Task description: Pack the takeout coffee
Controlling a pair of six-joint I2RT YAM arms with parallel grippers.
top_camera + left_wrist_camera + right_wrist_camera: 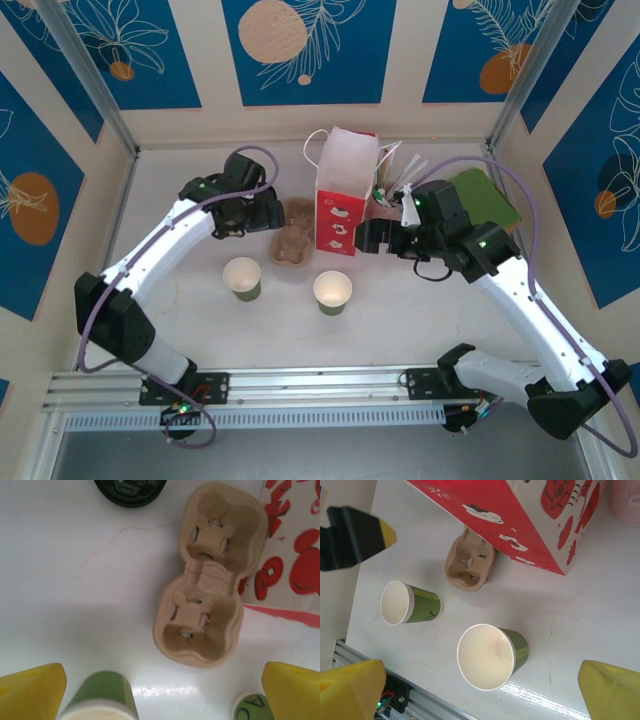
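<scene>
- One white counter [180, 300] carries everything; both arms reach in over it from the near edge.
- The left fingers [32, 695] stand wide apart at the two lower corners of the left wrist view. They grip nothing and hang above the counter, with the carrier below and between them.
- The right fingers [350, 690] are also spread fully, gripping nothing and touching nothing. From above they sit just beside the right face of the bag.
- The red-and-white bag [340, 190] stands upright, mouth open to the top, between the two arms.
- A brown pulp two-cup carrier [207, 575] lies flat just beside the bag's left face. Both wells are empty, and its long axis runs from the near side toward the back.
- Two lidless green cups, one left [242, 277] and one right [333, 291], stand upright in front of the carrier, apart from each other.
- A loose black lid lies on the counter past the carrier's far end and to its left, apart from it. The frame edge cuts it off. Its round top shows, facing up at the camera, so its axis appears vertical.
</scene>
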